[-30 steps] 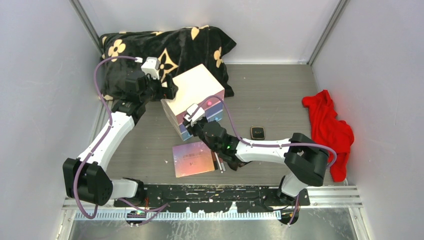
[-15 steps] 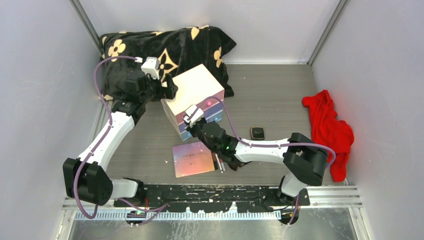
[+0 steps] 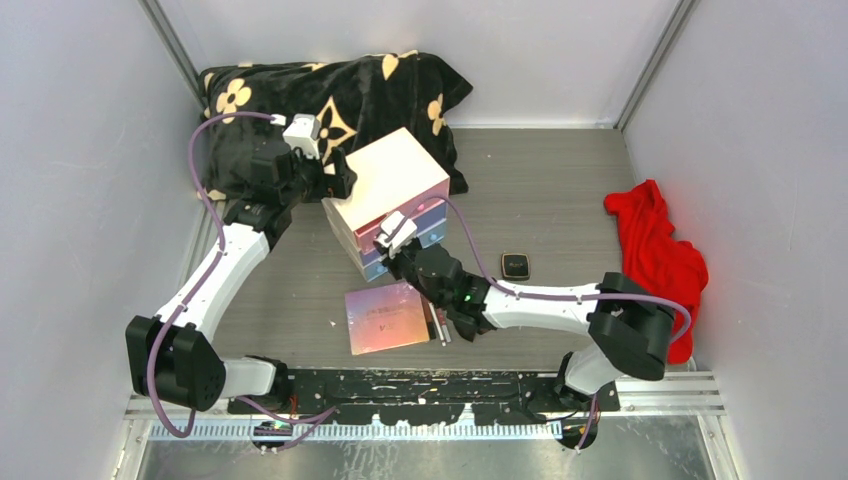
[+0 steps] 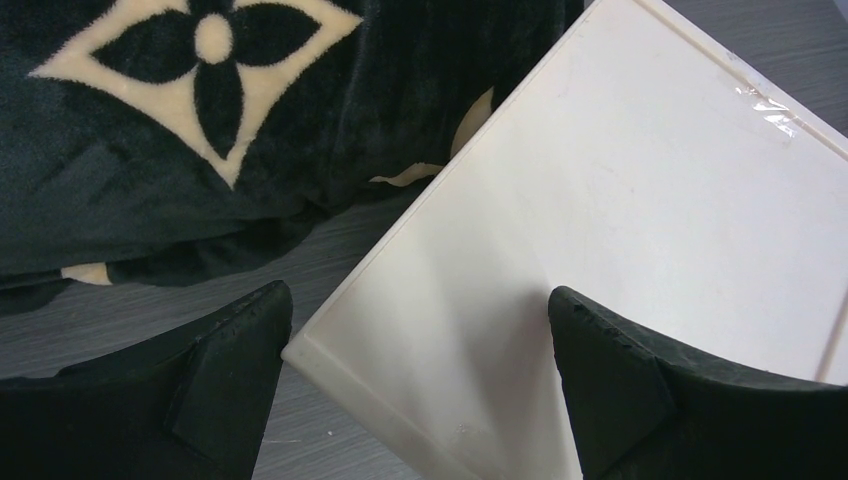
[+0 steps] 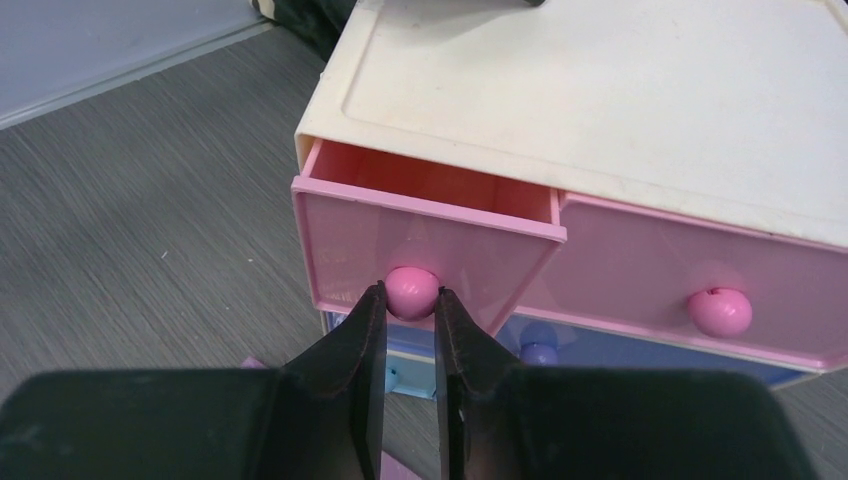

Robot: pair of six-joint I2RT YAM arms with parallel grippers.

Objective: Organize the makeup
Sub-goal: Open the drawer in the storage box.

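Makeup is viewed from overhead: a flat square iridescent pink-purple palette [image 3: 385, 318] lies just before the cream drawer box [image 3: 390, 178]. It is judged stiff and slick, best taken edgewise. At the left wrist, the left gripper [image 4: 415, 305] is spread astride the box corner. At the right wrist, the right gripper [image 5: 410, 300] is pinched on a round pink drawer knob [image 5: 411, 286].

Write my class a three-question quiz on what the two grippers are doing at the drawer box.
1. True or false: the pink drawer in front of the right gripper is fully shut.
2. The right gripper's jaws pinch: A) a comb, B) the pink knob, C) a mirror.
3. Fill in: the ___ gripper hangs open at the cream box's corner.
Key: 1 false, it stands partly out; 2 B; 3 left gripper.
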